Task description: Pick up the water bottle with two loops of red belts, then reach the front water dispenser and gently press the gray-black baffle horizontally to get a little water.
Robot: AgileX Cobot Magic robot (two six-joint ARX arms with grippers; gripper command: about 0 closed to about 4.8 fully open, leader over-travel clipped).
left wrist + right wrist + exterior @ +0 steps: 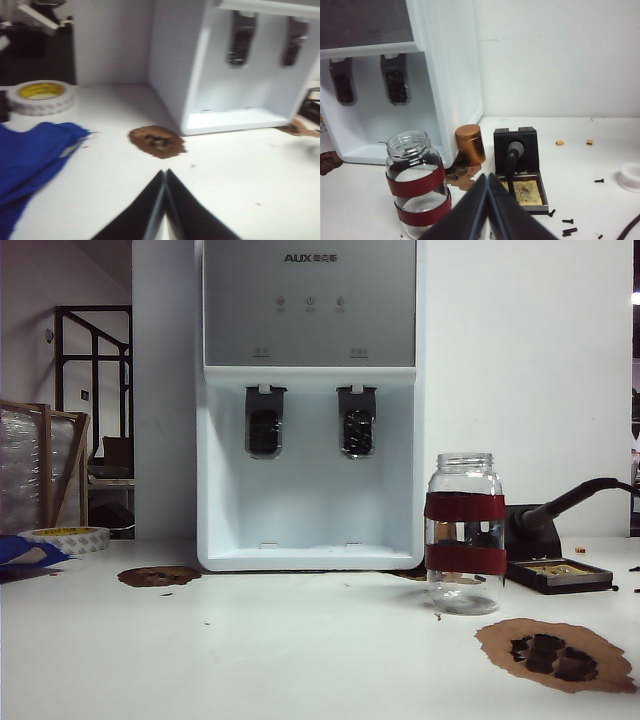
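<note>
I read "AUX" on the silver panel of the water dispenser (pixel 310 400). The water bottle (pixel 465 533) stands upright on the table (pixel 280 660), right of the dispenser, unheld. Left gripper (pixel 165 172): jaws closed, empty, facing the dispenser bay. Right gripper (pixel 487 176): jaws closed, empty, just beside the bottle. The gray-black baffle (pixel 357 421) hangs untouched.

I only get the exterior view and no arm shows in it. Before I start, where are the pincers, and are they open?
Observer: Both are shut and hold nothing. The left pincer hangs over bare table, facing the water dispenser.
Operator: And the right one?
Observer: The right pincer points between the water bottle and a soldering stand.
Operator: Anything hidden behind the bottle?
Observer: Yes, a copper-brown cylinder stands by the dispenser's corner.
</note>
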